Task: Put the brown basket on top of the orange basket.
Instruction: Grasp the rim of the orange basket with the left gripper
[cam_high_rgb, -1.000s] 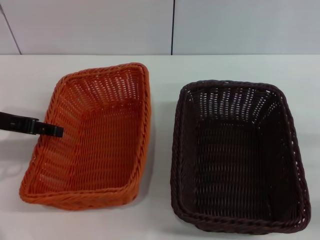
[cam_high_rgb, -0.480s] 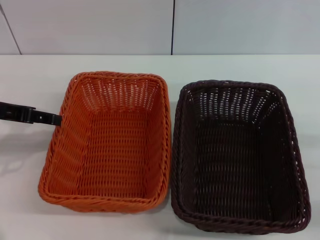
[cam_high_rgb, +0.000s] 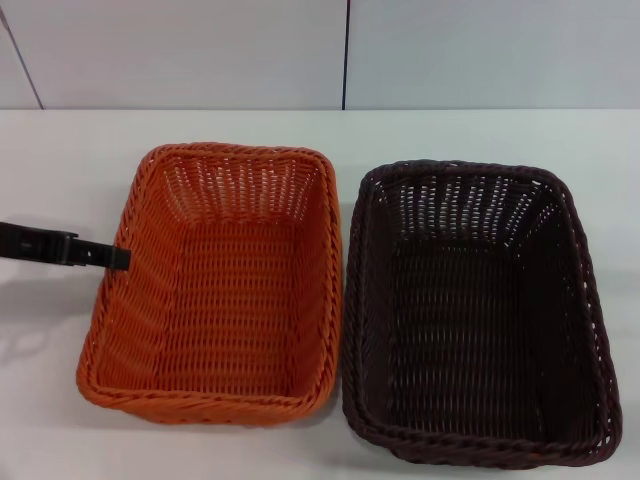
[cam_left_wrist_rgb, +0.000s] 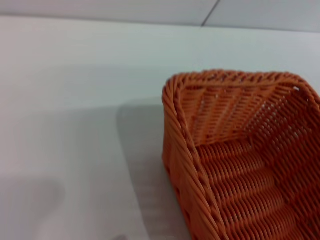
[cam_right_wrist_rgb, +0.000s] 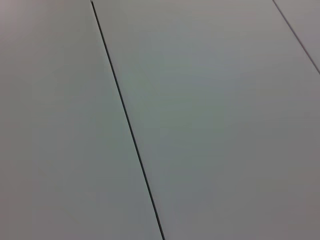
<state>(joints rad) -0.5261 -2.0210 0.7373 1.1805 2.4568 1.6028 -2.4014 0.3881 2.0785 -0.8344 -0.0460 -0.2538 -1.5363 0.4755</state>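
Fingers of the left gripper enter from the left edge of the head view as a thin dark bar whose tip reaches the orange basket at its left rim; whether the tip grips the weave or only touches it, and how wide the jaws stand, cannot be told from this flat side-on sight. The left wrist view shows no fingers at all, only a corner of the orange basket and its shadow on the white table. Compared with half a second ago, the dark bar sits a little lower along the rim, while the orange basket lies as it did then, flat and square to the table; a second ago it was tilted and turned, farther to the left. Just beside it on the right, nearly touching rim to rim, the brown basket rests unmoved on the table, its near edge just above the bottom of the view. Nothing of the right gripper shows; its wrist camera sees only pale wall panels with dark seams.
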